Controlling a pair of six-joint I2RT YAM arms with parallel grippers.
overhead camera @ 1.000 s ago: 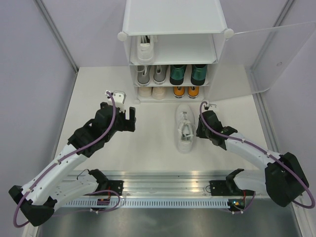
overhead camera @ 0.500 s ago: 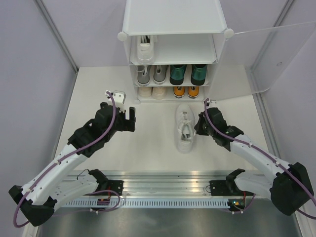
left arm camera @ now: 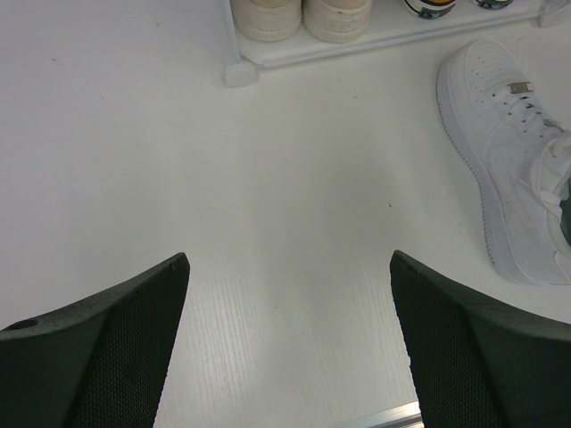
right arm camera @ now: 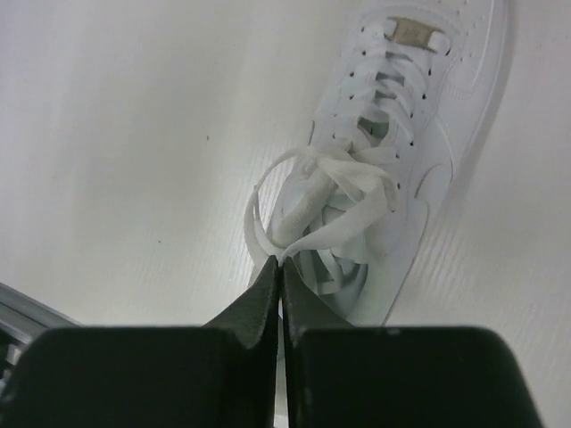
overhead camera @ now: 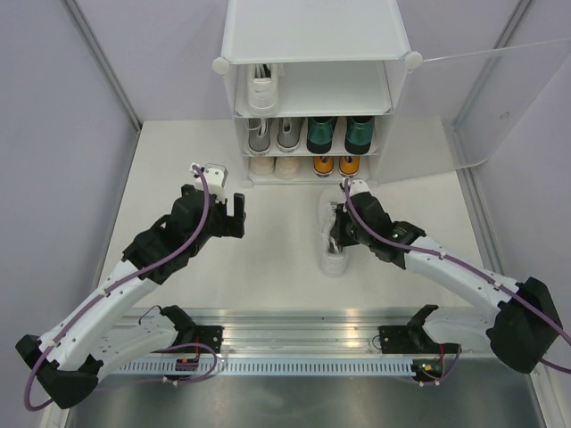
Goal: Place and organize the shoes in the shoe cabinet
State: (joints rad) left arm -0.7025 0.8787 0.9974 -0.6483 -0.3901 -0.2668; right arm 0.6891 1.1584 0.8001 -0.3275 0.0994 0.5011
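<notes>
White sneaker (right arm camera: 419,169) — lace tag (right arm camera: 412,31) lettering illegible.

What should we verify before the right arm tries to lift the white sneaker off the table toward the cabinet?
1. Right gripper closed at the white sneaker's opening: ok.
2. Real hold on the sneaker: cannot tell; the jaws look fully together, perhaps only on the laces.
3. Free space on the top shelf beside the other white sneaker: ok.
4. Cabinet door swung open to the right: ok.
5. Left gripper open, apart from the sneaker: ok.
</notes>
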